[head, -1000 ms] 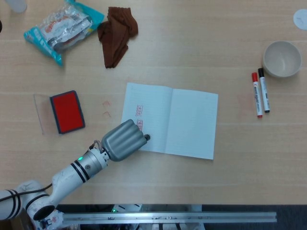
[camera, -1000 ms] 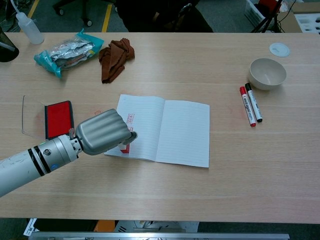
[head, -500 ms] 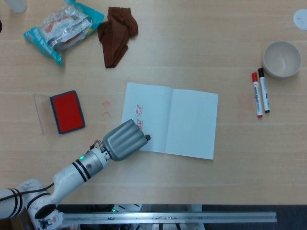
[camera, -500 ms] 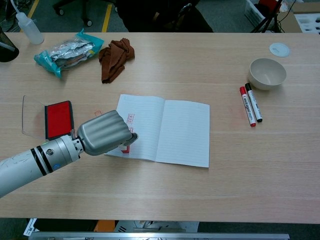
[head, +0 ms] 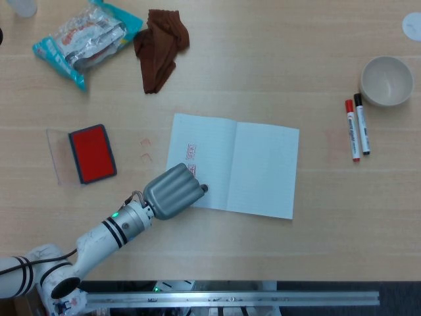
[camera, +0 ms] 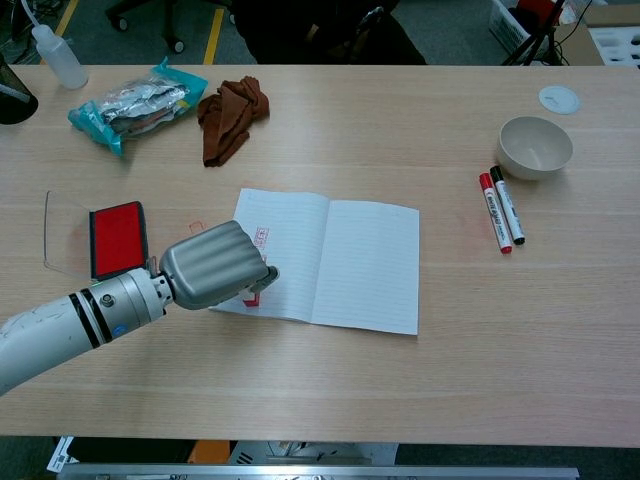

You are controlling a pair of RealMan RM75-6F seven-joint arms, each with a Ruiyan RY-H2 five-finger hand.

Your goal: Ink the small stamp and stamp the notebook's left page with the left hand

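The small stamp [camera: 251,297], apparently gripped by the left hand's [head: 172,191] curled fingers [camera: 262,275], is held on the notebook [head: 263,171].

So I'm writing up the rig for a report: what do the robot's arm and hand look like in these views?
Only the left arm shows. Its hand has a matte silver-grey ribbed shell over the back, like rounded ridges. The wrist is a metallic cylinder with black bands, a small green light and thin wires near the hand. The white glossy forearm is smooth and tubular.
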